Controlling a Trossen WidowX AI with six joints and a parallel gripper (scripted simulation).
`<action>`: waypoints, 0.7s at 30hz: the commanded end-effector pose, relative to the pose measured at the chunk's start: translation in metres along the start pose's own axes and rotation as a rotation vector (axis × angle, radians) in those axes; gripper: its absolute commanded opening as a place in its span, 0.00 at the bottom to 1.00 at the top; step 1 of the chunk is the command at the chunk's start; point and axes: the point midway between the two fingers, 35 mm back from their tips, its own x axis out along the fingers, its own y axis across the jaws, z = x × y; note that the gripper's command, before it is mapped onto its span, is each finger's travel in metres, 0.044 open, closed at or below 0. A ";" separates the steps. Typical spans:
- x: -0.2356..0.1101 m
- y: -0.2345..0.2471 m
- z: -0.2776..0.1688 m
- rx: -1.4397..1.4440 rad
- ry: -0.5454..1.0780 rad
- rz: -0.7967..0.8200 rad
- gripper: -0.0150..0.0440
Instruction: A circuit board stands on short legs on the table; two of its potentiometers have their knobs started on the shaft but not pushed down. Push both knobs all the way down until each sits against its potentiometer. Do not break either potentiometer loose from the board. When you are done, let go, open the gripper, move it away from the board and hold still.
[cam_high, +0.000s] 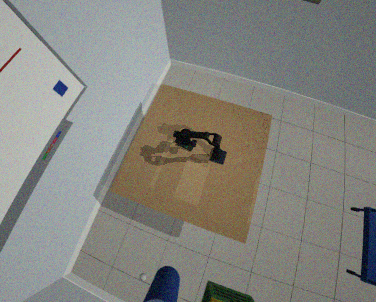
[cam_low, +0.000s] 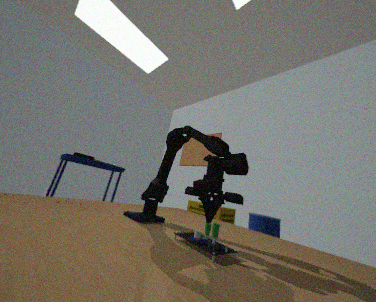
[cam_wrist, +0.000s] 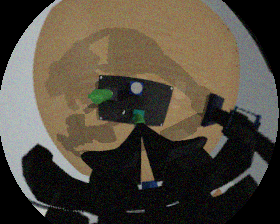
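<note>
On the counter (cam_low: 75, 250): dark circuit board (cam_low: 202, 244), standing near the arm's base.
Knobs: two green knobs (cam_low: 215, 229) stick up.
Jaws: squeezed tight together, holding nothing, tip right above one knob.

Tan tabletop (cam_high: 230, 200) sat on a pale tiled floor (cam_high: 310, 220) w/ grey walls around. Blue side table (cam_low: 90, 162) stood at 9 o'clock in ext. view; orange panel (cam_low: 192, 152) hung on far wall near 12. Yellow sign (cam_low: 227, 215) & blue box (cam_low: 264, 224) sat along wall at approx. 4. Two ceiling lights (cam_low: 120, 35) glowed up top.
</note>
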 end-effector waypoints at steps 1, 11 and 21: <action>0.005 0.001 -0.001 -0.004 0.003 0.000 0.25; 0.007 0.001 -0.001 -0.004 0.003 0.000 0.25; 0.009 0.001 -0.001 -0.004 0.003 0.000 0.25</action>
